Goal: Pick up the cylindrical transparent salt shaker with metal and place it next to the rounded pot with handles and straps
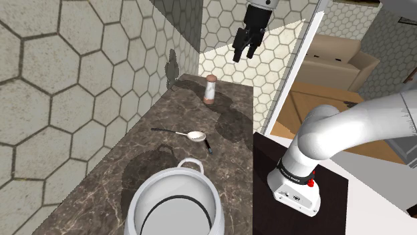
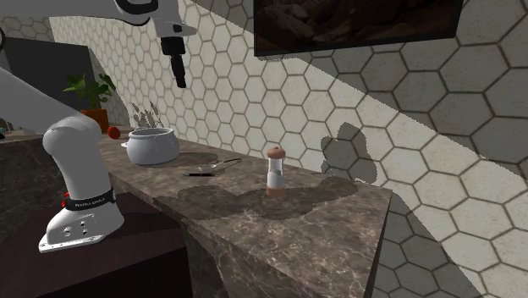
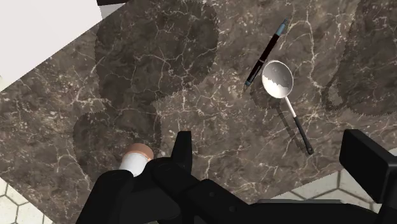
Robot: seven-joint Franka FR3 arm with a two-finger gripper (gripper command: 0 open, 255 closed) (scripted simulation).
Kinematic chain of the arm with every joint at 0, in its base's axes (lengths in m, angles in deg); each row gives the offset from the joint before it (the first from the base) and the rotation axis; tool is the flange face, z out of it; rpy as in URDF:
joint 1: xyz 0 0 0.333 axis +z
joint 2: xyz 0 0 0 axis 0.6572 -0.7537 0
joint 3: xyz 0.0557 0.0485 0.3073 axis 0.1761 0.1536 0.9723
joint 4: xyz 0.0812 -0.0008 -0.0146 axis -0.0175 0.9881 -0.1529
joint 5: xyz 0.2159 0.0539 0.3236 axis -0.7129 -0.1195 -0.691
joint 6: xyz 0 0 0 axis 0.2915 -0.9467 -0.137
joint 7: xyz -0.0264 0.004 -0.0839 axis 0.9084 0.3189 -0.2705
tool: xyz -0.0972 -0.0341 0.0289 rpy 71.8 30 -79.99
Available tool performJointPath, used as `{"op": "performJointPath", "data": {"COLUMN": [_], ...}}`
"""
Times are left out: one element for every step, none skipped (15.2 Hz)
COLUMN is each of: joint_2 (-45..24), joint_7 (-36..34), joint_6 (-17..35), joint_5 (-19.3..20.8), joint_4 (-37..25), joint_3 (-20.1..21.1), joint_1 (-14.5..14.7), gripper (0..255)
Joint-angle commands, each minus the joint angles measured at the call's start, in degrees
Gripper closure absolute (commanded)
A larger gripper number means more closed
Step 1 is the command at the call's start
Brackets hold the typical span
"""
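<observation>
A dark marbled counter is seen, with a white rounded pot stood at its end nearer the stand. The black gripper is held high above the counter, its fingers spread wide with nothing between them. The salt shaker, brown-capped and upright, is placed near the far end, well apart from the pot, and a white spoon and a dark pen are laid between them.

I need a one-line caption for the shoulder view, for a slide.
Gripper, jaws open, high over the dark counter; salt shaker, spoon and pot below.
</observation>
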Motion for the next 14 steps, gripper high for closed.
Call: {"op": "performJointPath", "data": {"joint_2": [0.00, -1.25, -2.57, -3.96, -5.42, -6.94, -8.52, -10.16, -11.86, -13.61, -15.42, -17.28, -19.18, -21.14], "joint_7": [0.00, 1.26, 2.51, 3.76, 5.02, 6.27, 7.52, 8.78, 10.05, 11.33, 12.62, 13.92, 15.24, 16.57], "joint_6": [0.00, 1.17, 2.33, 3.48, 4.60, 5.71, 6.80, 7.85, 8.88, 9.87, 10.83, 11.75, 12.62, 13.44], "joint_5": [0.00, 0.35, 0.66, 0.94, 1.17, 1.35, 1.50, 1.59, 1.63, 1.61, 1.52, 1.37, 1.15, 0.86], "joint_4": [0.00, 0.10, 0.12, 0.07, -0.07, -0.29, -0.59, -0.96, -1.42, -1.96, -2.57, -3.27, -4.05, -4.90], "joint_3": [0.00, -1.04, -2.08, -3.10, -4.11, -5.12, -6.12, -7.11, -8.10, -9.06, -10.00, -10.93, -11.85, -12.76], "joint_1": [0.00, -0.15, -0.29, -0.43, -0.55, -0.66, -0.73, -0.80, -0.85, -0.90, -0.94, -0.97, -0.98, -0.97], "gripper": [0, 0, 0, 0, 0, 0, 0, 0, 0, 0, 0, 0, 0, 0]}}
